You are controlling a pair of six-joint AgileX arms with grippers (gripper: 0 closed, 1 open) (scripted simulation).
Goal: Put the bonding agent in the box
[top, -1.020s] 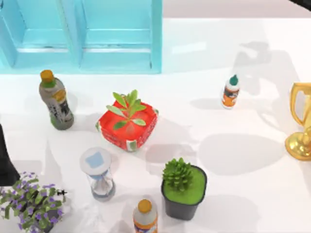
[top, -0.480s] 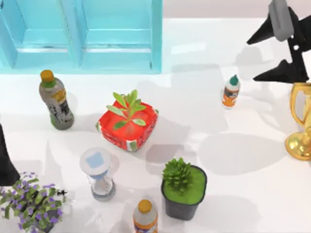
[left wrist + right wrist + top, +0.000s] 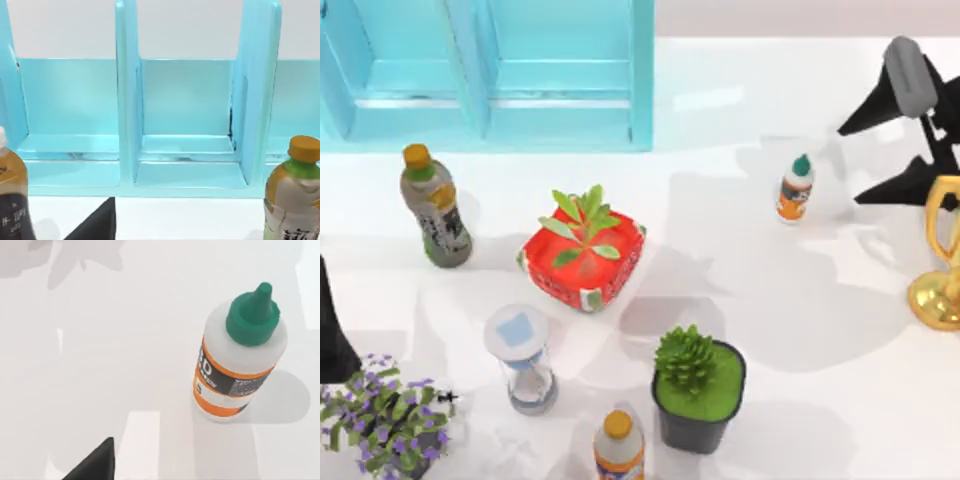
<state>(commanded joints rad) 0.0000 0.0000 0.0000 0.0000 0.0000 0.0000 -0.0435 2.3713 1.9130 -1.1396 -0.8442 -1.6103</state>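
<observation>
- The glue (image 3: 796, 189) stands upright on the table's (image 3: 800, 330) right half, apart from everything else, with bare tabletop all round it.
- The right gripper (image 3: 895, 150) hangs just right of the glue, not touching it, its two dark fingers (image 3: 868, 110) spread wide.
- The box (image 3: 490, 75), a blue open-topped divided crate, sits at the far left edge, well apart from the glue.
- A gold trophy (image 3: 940, 250) stands at the right edge, close under the gripper.
- The left arm (image 3: 332, 330) is parked at the left edge; I cannot tell how its fingers stand.
</observation>
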